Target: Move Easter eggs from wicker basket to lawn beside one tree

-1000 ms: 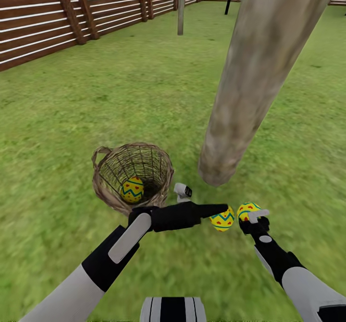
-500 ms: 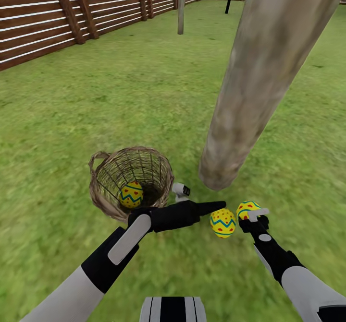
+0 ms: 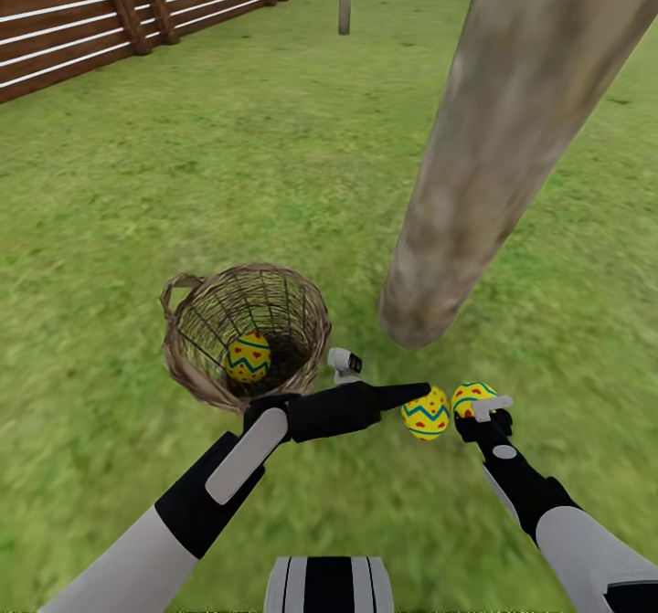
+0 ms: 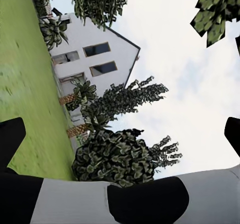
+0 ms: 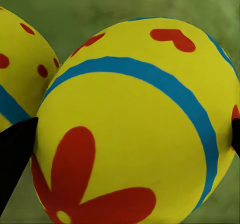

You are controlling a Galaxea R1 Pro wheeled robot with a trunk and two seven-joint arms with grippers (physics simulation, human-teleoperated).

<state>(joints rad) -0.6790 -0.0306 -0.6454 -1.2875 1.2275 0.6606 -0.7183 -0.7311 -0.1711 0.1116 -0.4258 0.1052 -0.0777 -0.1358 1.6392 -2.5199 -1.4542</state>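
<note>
Egg (image 5: 135, 124) between right fingers (image 5: 15, 159), second egg (image 5: 20, 74) beside.

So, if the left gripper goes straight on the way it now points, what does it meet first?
Probably the Easter egg lying on the lawn just beyond the left gripper, near the tree. Depth is unclear, though; it may pass above the egg.

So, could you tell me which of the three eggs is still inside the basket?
The leftmost Easter egg, lying in the wicker basket; the other two are out, near the tree.
</note>
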